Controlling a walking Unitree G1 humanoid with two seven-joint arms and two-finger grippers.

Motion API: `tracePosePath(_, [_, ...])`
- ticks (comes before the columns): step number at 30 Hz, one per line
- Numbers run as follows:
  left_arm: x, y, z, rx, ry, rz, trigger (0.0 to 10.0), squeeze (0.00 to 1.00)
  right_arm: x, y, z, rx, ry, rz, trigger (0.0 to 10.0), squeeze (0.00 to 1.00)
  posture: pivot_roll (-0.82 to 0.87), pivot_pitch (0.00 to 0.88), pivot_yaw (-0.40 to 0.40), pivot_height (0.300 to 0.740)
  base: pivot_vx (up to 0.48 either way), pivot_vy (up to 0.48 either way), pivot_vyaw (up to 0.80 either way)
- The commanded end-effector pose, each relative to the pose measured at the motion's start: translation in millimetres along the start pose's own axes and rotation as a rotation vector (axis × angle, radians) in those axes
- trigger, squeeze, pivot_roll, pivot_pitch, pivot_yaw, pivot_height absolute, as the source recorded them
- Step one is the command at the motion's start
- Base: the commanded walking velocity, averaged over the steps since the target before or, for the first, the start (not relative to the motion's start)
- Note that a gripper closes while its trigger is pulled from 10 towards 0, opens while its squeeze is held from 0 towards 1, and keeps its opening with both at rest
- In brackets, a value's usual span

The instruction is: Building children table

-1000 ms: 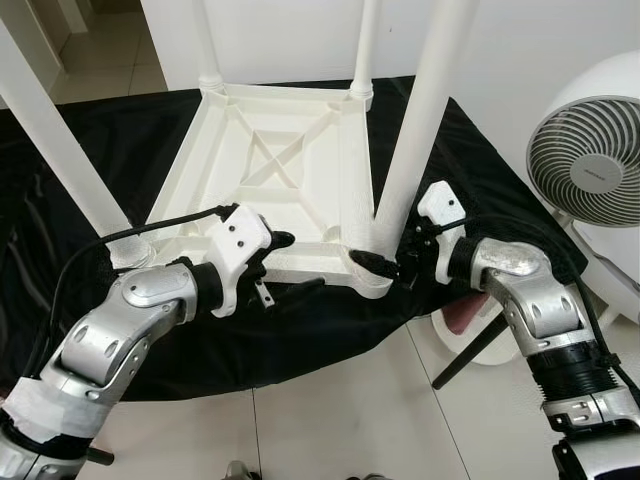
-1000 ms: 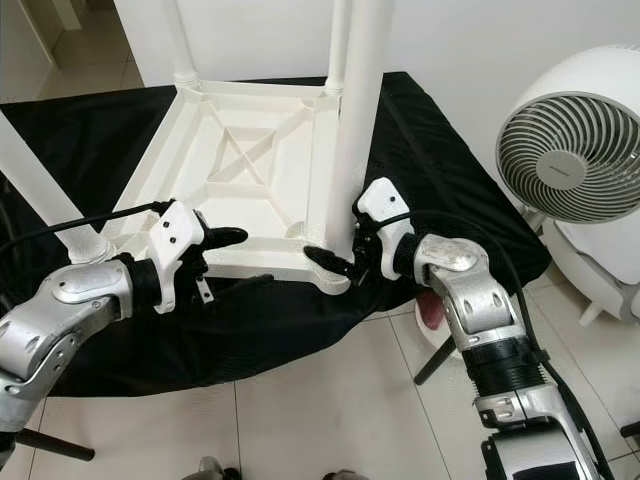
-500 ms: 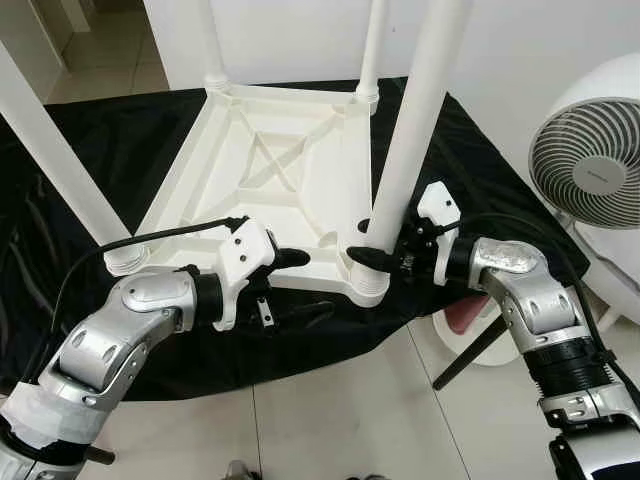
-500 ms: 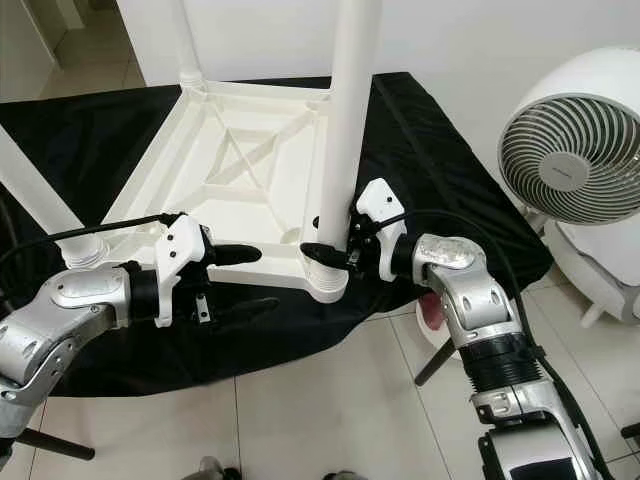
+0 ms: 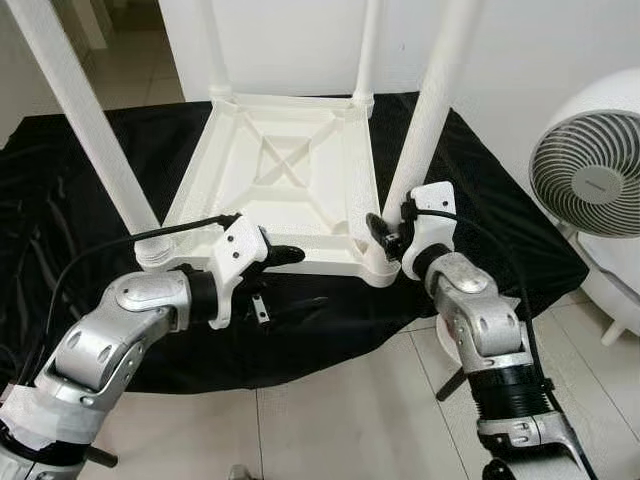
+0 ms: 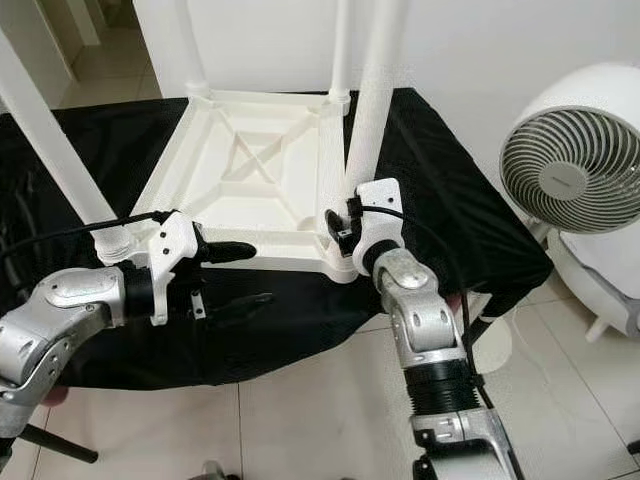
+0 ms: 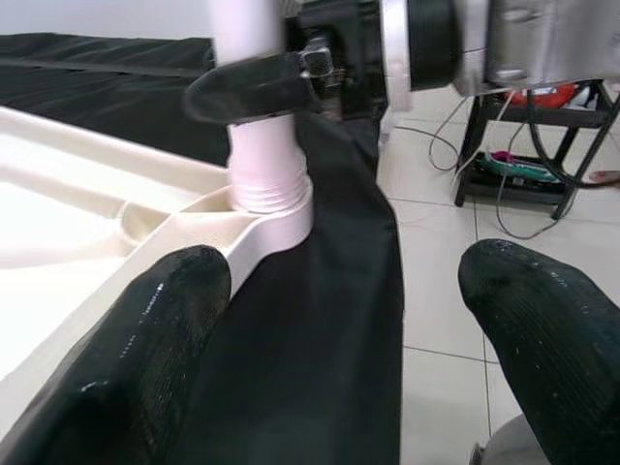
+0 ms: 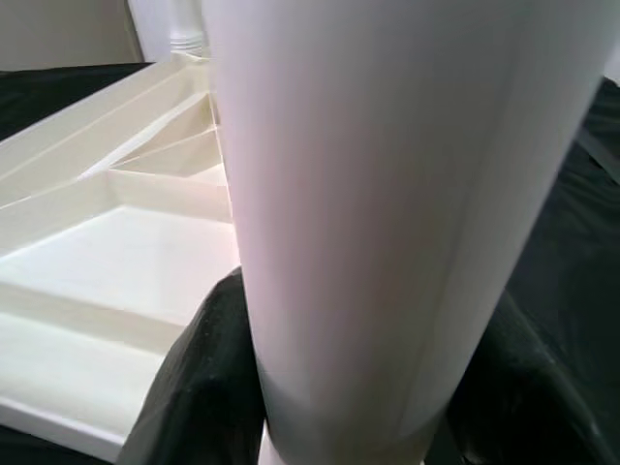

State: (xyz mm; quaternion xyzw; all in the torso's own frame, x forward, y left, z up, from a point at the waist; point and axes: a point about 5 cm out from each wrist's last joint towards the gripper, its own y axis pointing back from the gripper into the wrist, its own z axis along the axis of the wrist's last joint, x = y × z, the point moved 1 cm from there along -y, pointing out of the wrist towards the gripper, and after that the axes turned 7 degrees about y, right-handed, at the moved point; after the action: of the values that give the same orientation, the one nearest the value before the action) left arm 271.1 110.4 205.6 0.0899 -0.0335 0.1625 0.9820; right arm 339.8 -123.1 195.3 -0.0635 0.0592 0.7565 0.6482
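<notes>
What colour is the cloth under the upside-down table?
Black; the cloth shows best in the left eye view.

We see a black cloth [image 5: 480,215] draped over the table, which stands on a pale tiled floor [image 5: 350,420]. Right of the cloth stands a white fan [image 5: 590,185]; behind it rises a white wall [image 5: 290,40].

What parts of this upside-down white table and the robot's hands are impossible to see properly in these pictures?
- Tops of the table legs: cut off by the upper edge in both eye views.
- Thread joint under the right gripper: the right wrist view is too close, with the leg blocking it.
- Left gripper: its lower finger is lost against the black cloth in the eye views.
- Fan: cut by the right edge.
</notes>
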Motion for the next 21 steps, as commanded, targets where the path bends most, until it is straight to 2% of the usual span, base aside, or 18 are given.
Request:
tracePosePath(1, [5.0,0.4,-3,0.011,0.002,0.04,10.0,0.0,-2.2,13.4,-39,0.196,-0.093,-0.204,0.0,0.0,-0.06,0.107,0.036,0.74,0.0,0.0,0.0])
tracePosePath(4, [5.0,0.4,-3,0.011,0.002,0.04,10.0,0.0,-2.2,13.4,-39,0.196,-0.093,-0.204,0.0,0.0,-0.06,0.107,0.036,0.74,0.0,0.0,0.0])
tracePosePath(5, [6.2,-0.4,-3,0.012,0.001,0.042,10.0,0.0,2.7,17.5,-39,0.2,-0.13,-0.269,0.0,0.0,-0.06,0.109,0.035,0.74,0.0,0.0,0.0])
tracePosePath(6, [9.7,-2.0,-3,0.008,0.003,0.062,10.0,0.0,11.4,17.7,-36,0.184,-0.12,-0.275,0.0,0.0,-0.06,0.111,0.035,0.74,0.0,0.0,0.0])
tracePosePath(9, [12.3,-3.1,-3,0.003,0.006,0.079,10.0,0.0,19.1,16.1,-34,0.164,-0.112,-0.244,0.0,0.0,-0.06,0.111,0.035,0.74,0.0,0.0,0.0])
tracePosePath(10, [14.4,-3.9,-3,-0.001,0.009,0.096,10.0,0.0,26.5,14.1,-31,0.146,-0.097,-0.203,10.0,0.0,-0.06,0.114,0.034,0.74,0.0,0.0,0.0])
tracePosePath(11, [16.6,-4.1,-4,-0.009,0.015,0.119,10.0,0.0,34.4,11.0,-24,0.092,-0.073,-0.115,10.0,0.0,-0.06,0.114,0.034,0.74,0.0,0.0,0.0])
tracePosePath(12, [16.6,-4.1,-4,-0.009,0.015,0.119,10.0,0.0,34.4,11.0,-24,0.092,-0.073,-0.115,10.0,0.0,-0.06,0.114,0.034,0.74,0.0,0.0,0.0])
tracePosePath(13, [18.0,-3.7,-4,-0.015,0.018,0.135,10.0,0.0,35.6,10.9,-18,0.058,-0.035,-0.102,10.0,0.0,-0.06,0.114,0.034,0.74,0.0,0.0,0.0])
tracePosePath(14, [18.8,-3.2,-4,-0.019,0.022,0.146,10.0,0.0,38.9,11.0,-12,0.018,-0.024,-0.048,10.0,1.0,-0.06,0.114,0.034,0.74,0.0,0.0,0.0])
tracePosePath(17, [19.1,-2.9,-5,-0.022,0.025,0.151,10.0,0.0,37.7,12.5,-7,-0.002,-0.012,-0.05,10.0,1.0,-0.06,0.116,0.032,0.74,0.0,0.0,0.0])
tracePosePath(18, [18.8,-2.3,-5,-0.023,0.027,0.153,10.0,0.0,38.4,13.3,0,-0.041,0.008,0.009,10.0,0.78,-0.06,0.116,0.032,0.74,0.0,0.0,0.0])
tracePosePath(19, [18.8,-2.3,-5,-0.023,0.027,0.153,10.0,0.0,38.4,13.3,0,-0.041,0.008,0.009,10.0,0.78,-0.06,0.116,0.032,0.74,0.0,0.0,0.0])
tracePosePath(20, [18.7,-1.9,-5,-0.023,0.027,0.154,10.0,0.0,37.3,13.8,6,-0.068,0.023,0.064,10.0,0.0,-0.06,0.117,0.03,0.74,0.0,0.0,0.0])
tracePosePath(21, [18.7,-1.4,-4,-0.024,0.027,0.155,10.0,0.0,35.4,14.6,11,-0.101,0.063,0.143,10.0,0.0,-0.06,0.118,0.029,0.74,0.0,0.0,0.0])
